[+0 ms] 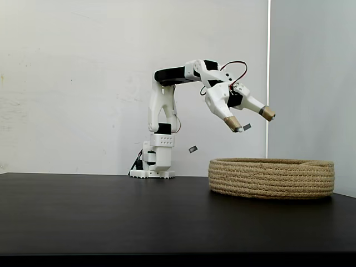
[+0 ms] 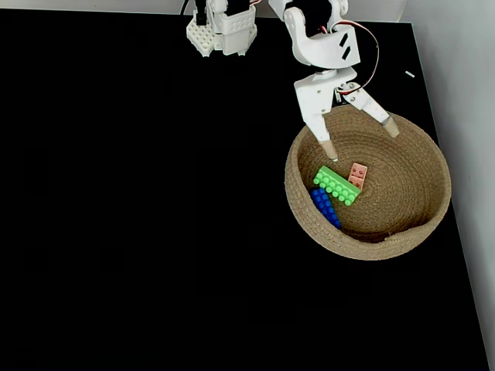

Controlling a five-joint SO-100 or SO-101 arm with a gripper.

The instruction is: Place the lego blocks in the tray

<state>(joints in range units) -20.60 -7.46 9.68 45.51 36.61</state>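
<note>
Green brick (image 2: 336, 185), blue brick (image 2: 325, 208) and pink brick (image 2: 358, 175) lie inside the coiled rope tray (image 2: 421, 154), green overlapping blue.

One fixed camera sits low at table height, well back, facing the wall, with the arm (image 1: 167, 122) at twelve o'clock and the tray (image 1: 271, 177) toward three. Another fixed camera looks straight down, arm base at twelve. Both share arm, tray (image 2: 302, 212) and table (image 2: 139, 216).

Three lego blocks (image 2: 336, 185) – green, blue, pink, one tray (image 2: 418, 224)
</note>
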